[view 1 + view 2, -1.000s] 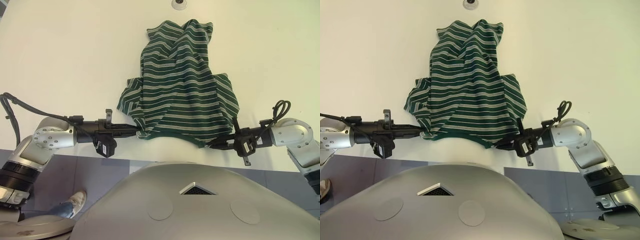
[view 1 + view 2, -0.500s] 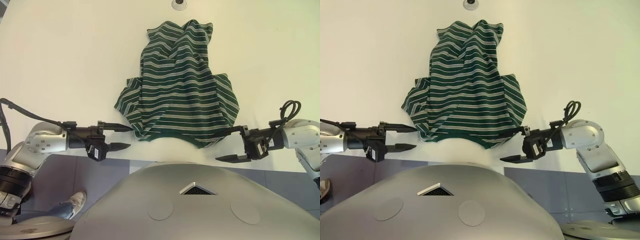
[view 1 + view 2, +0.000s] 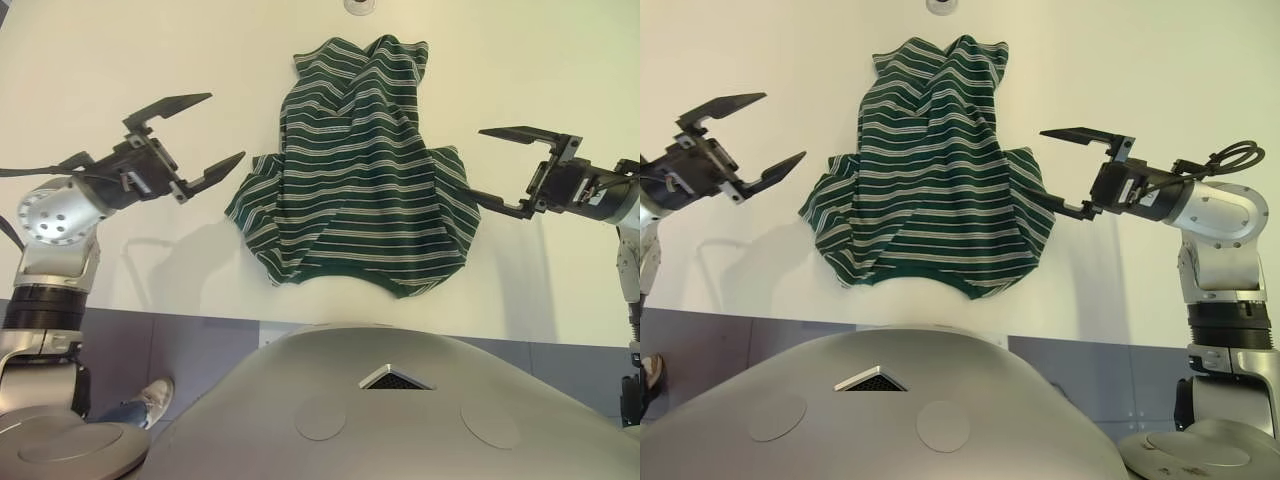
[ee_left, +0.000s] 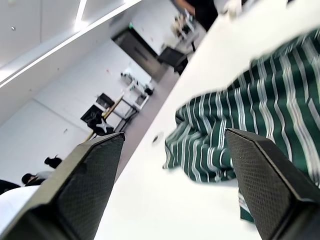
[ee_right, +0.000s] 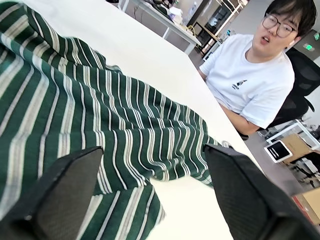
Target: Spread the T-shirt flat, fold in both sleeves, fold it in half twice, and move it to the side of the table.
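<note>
A dark green T-shirt with white stripes [image 3: 360, 170] lies crumpled in the middle of the white table [image 3: 120, 60], its collar toward me and its hem at the far end. My left gripper [image 3: 222, 127] hangs open and empty above the table, just left of the shirt's left sleeve [image 3: 250, 200]. My right gripper [image 3: 476, 162] is open and empty at the right sleeve [image 3: 455, 175], its lower finger just above the cloth's edge. Through the left wrist view's open fingers [image 4: 85, 190] I see the shirt [image 4: 250, 115]; the right wrist view looks across its folds [image 5: 75, 100].
A round grey fitting [image 3: 357, 5] sits in the table at its far edge, beyond the hem. Bare table stretches left and right of the shirt. The table's near edge [image 3: 150, 318] runs just below the collar.
Both grippers were shut on the shoulder corners beside the collar a second ago. They let go, opened wide, then rose and moved away from me to the level of the sleeves. The collar stays on the table.
</note>
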